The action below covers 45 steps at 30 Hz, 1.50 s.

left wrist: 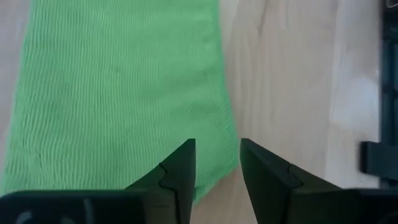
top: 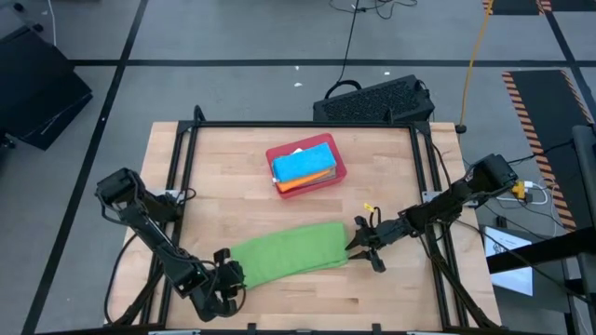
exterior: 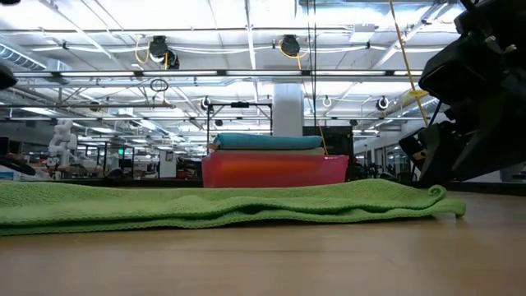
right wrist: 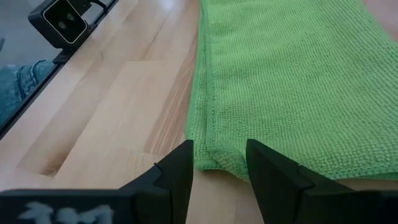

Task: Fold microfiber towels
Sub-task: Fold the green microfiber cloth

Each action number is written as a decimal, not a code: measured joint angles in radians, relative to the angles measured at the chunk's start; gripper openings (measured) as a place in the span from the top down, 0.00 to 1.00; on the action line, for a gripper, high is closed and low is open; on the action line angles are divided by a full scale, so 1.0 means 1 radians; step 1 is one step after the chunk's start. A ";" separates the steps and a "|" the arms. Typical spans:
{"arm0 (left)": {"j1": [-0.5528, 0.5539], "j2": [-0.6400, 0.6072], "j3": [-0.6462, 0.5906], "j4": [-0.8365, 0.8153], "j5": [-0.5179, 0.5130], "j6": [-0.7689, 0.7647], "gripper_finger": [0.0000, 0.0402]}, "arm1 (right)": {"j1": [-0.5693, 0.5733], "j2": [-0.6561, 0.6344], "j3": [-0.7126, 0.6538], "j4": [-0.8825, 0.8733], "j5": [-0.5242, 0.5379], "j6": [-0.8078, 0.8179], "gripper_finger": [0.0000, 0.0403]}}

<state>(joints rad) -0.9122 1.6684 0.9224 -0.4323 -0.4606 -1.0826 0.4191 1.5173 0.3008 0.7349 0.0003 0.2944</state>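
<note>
A large industrial lab or workshop hall: behind the wooden table (top: 391, 177), the low view shows a high ceiling with strip lights (exterior: 123, 51), hanging cable reels (exterior: 289, 45), a white column (exterior: 288, 109) and distant racks of equipment.

Bright green towels on the table: one (top: 289, 253), folded long
Towels stacked in the tray: three layers show, bright blue (top: 302, 164) on top; low view shows teal and grey, orange below
Red trays: one (top: 337, 173)
Robot arms: two
</note>
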 joint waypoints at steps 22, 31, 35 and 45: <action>-0.083 0.126 -0.040 0.158 -0.116 0.189 0.69 | -0.008 -0.001 -0.001 0.002 0.016 0.031 0.65; -0.081 0.099 -0.039 0.138 -0.125 0.172 0.97 | -0.008 -0.001 -0.002 -0.013 -0.024 0.066 0.65; -0.077 0.065 -0.039 0.136 -0.151 0.156 0.97 | -0.008 -0.001 -0.002 -0.017 0.009 0.037 0.74; -0.076 -0.052 -0.039 0.022 -0.178 0.100 0.99 | -0.008 0.000 -0.002 0.052 0.022 0.017 0.97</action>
<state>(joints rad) -0.9886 1.6165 0.8833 -0.4106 -0.6381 -0.9821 0.4114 1.5169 0.2993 0.7871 0.0219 0.3111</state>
